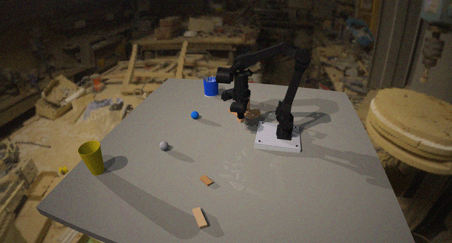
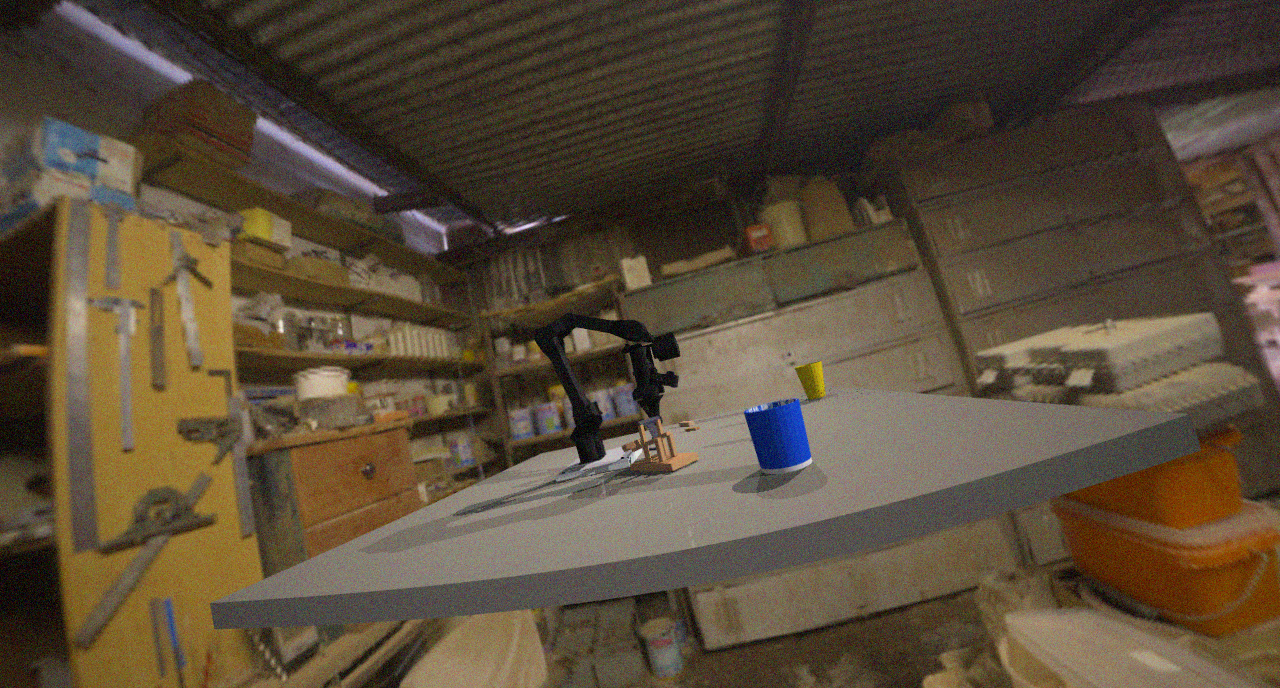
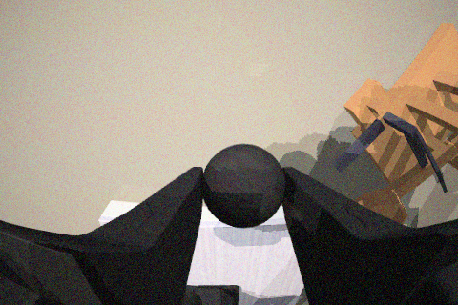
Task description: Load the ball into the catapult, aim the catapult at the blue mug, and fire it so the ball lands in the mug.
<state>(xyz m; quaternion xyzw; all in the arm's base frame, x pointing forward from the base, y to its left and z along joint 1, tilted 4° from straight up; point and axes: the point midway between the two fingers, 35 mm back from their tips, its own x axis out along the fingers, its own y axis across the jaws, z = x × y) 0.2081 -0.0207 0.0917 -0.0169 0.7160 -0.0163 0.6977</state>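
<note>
Gripping a dark ball (image 3: 243,185) between its two black fingers, the gripper (image 3: 243,187) hangs above the grey worktop (image 1: 284,184), raised beside the small wooden catapult (image 2: 659,444). The ball sits pinched at the fingertips, touching both, probably so it can be dropped cleanly into the catapult's cup.

The wrist view alone shows this grasp; it also shows the catapult's timber frame and dark throwing arm off to the right of the ball, not yet under it. From the top view the arm hides the ball and most of the catapult, which stands just beside the arm's white base plate (image 1: 268,140). That view gives the layout instead: the blue mug (image 1: 210,86) near the far edge, close to the catapult, a blue ball (image 1: 195,114) and a grey ball (image 1: 164,146) loose on the worktop, a yellow cup (image 1: 91,157) at the left edge, and two wooden blocks (image 1: 206,179) nearer the camera.

The exterior view shows the catapult upright, with the mug a short way off.
</note>
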